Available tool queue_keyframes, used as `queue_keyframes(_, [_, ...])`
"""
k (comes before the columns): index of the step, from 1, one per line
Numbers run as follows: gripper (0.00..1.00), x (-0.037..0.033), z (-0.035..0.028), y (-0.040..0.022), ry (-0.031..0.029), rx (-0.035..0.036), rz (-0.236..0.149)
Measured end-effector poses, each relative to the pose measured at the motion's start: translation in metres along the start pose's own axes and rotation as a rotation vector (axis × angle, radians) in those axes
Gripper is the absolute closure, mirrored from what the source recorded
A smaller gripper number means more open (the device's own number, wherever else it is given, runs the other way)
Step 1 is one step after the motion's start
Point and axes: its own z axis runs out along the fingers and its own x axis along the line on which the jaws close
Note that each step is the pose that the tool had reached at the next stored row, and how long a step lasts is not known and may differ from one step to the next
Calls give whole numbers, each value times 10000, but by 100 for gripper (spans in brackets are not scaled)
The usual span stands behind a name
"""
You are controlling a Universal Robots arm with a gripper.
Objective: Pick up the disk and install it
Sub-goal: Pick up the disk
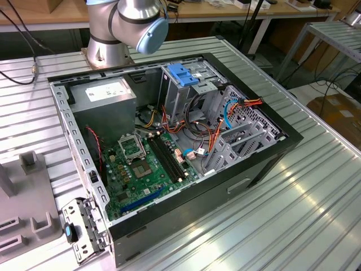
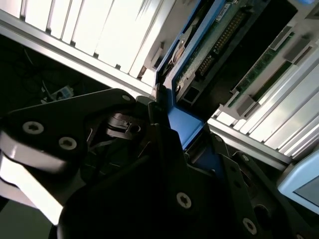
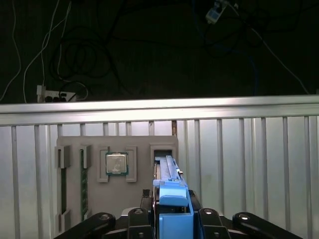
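Black end effector (image 3: 172, 201) fingers press in from both sides on the bright blue rail of the disk (image 3: 168, 172), clamped on it. The disk stands on its thin edge, running away from the fingers toward a rectangular slot at one end of a grey fixture plate (image 3: 142, 196); I cannot tell whether it is seated in that slot or just above it. In the second wrist view the disk (image 2: 209, 45) shows its green circuit board side with a row of connector pins, framed by the blue rail.

On the same fixture plate, just beside the disk's slot, lies a square processor chip (image 3: 115, 163) in its own pocket, and further along a narrow green memory stick (image 3: 83, 184). The plate rests on a ribbed aluminium tabletop (image 3: 239, 164), near its edge. Beyond that edge, loose cables (image 3: 75, 59) lie in shadow.

In the exterior view, an open computer case (image 1: 265, 164) lies on its side on the tabletop, close beside the fixture plate (image 1: 28, 197) at the exterior view's left. Inside it are a green motherboard (image 1: 144, 164) and a grey drive cage (image 1: 183, 79) with a blue top. The arm (image 1: 127, 25) rises behind the case.
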Motion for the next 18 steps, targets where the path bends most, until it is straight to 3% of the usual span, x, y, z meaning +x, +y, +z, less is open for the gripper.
queue_keyframes(8, [63, 0, -226, 0, 0, 7, 0])
queue_keyframes(16, [63, 0, -401, 1, -1, 11, 0])
queue_keyframes(18, [63, 0, -485, 1, -1, 12, 0])
